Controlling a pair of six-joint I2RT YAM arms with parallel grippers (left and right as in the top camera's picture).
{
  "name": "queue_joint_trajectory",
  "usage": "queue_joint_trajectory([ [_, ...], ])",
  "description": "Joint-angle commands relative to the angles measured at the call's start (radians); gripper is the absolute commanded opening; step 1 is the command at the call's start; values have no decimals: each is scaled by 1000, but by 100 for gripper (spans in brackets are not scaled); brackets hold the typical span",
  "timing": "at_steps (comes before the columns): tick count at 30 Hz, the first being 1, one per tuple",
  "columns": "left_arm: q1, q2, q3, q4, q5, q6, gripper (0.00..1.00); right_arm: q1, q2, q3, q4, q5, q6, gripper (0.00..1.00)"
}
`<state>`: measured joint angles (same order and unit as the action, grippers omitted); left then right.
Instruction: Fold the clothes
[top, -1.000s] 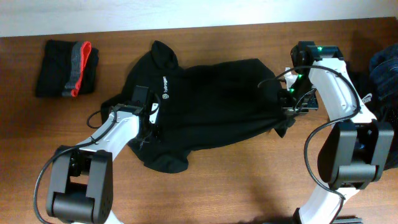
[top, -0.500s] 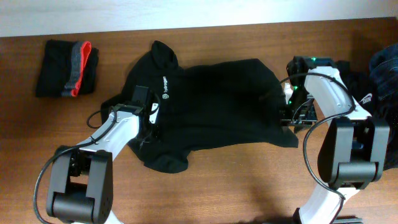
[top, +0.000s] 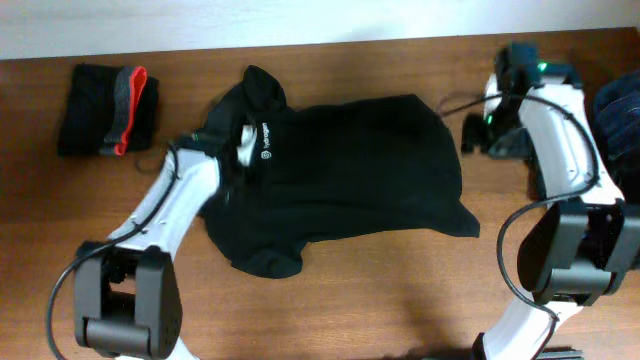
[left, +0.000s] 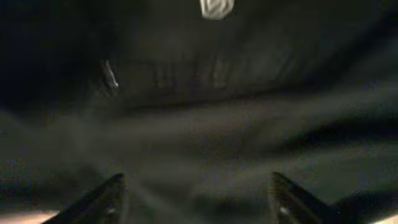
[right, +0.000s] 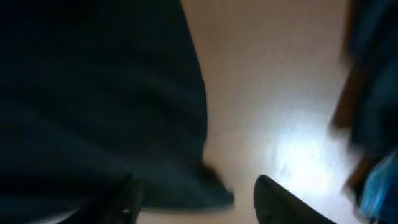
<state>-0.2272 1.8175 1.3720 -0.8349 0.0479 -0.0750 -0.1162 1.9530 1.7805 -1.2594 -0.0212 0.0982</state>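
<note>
The clothes here are chiefly a large black shirt (top: 350, 170) lying spread out in the middle of the table, its small white logo (top: 266, 153) near the collar. My left gripper (top: 243, 143) hovers over the shirt's chest by the logo, open, with only fabric (left: 199, 112) below its fingers (left: 109, 200) and the logo (left: 217, 7) ahead. My right gripper (top: 476, 135) is off the shirt's right edge, over bare wood, open and holding nothing. In the right wrist view the shirt's edge (right: 124, 112) lies below the left finger, the right finger (right: 283, 200) over the table.
A folded black garment with a grey-red band (top: 108, 110) lies at the far left. Blue and dark clothes (top: 618, 110) are piled at the right edge, close to the right arm. The wooden table (top: 400, 290) shows in front of the shirt.
The right gripper has opened, let go of the shirt's right edge and drawn back toward the far side. The left gripper has moved up toward the logo and opened wider.
</note>
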Motion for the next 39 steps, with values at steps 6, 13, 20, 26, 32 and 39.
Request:
queue_joint_trajectory([
  [6,10,-18,289,135,-8,57,92,5,-10,80,226,-35,-95,88],
  [13,28,79,285,268,-18,57,92,11,66,78,343,-201,-207,90],
  [20,27,275,285,338,-7,57,92,35,184,78,450,-207,-336,92],
  [26,27,374,285,381,-3,65,92,43,261,78,511,-207,-354,93],
  [32,27,388,285,416,-2,64,91,66,314,78,534,-216,-443,93],
  [39,27,395,283,439,-3,64,91,118,349,76,568,-211,-443,93],
])
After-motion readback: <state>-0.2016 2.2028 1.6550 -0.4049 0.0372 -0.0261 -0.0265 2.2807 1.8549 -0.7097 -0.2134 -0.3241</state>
